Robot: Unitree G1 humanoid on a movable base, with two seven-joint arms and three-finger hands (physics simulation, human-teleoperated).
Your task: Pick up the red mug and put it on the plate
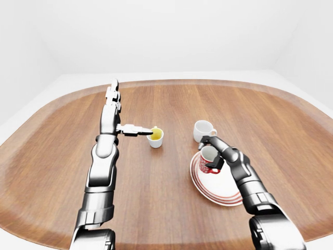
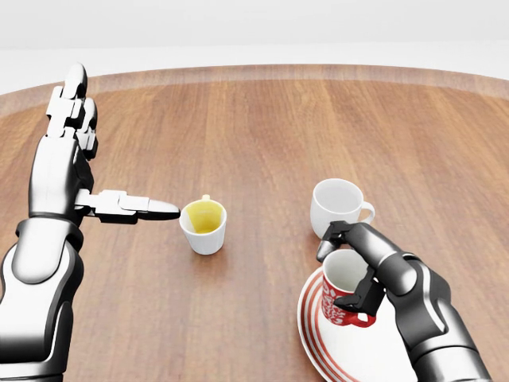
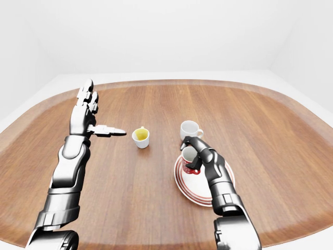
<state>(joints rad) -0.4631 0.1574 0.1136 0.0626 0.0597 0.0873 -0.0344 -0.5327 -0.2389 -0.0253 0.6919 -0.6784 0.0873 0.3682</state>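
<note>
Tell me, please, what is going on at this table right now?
The right robot hand is closed round the red mug and has it over the far-left part of the striped plate; whether it rests on the plate is unclear. The left robot hand is open and holds nothing, one finger pointing toward the yellow-lined cup. A white mug stands on the table just above the plate.

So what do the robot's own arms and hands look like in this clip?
Both arms are glossy silver-grey metal shells with dark grey to black joints, built in rounded segments. The left hand has pale, blocky three-finger links with a darker thumb tip. The right hand looks darker, nearly black at the fingers. No cables, markings or sleeves show.
</note>
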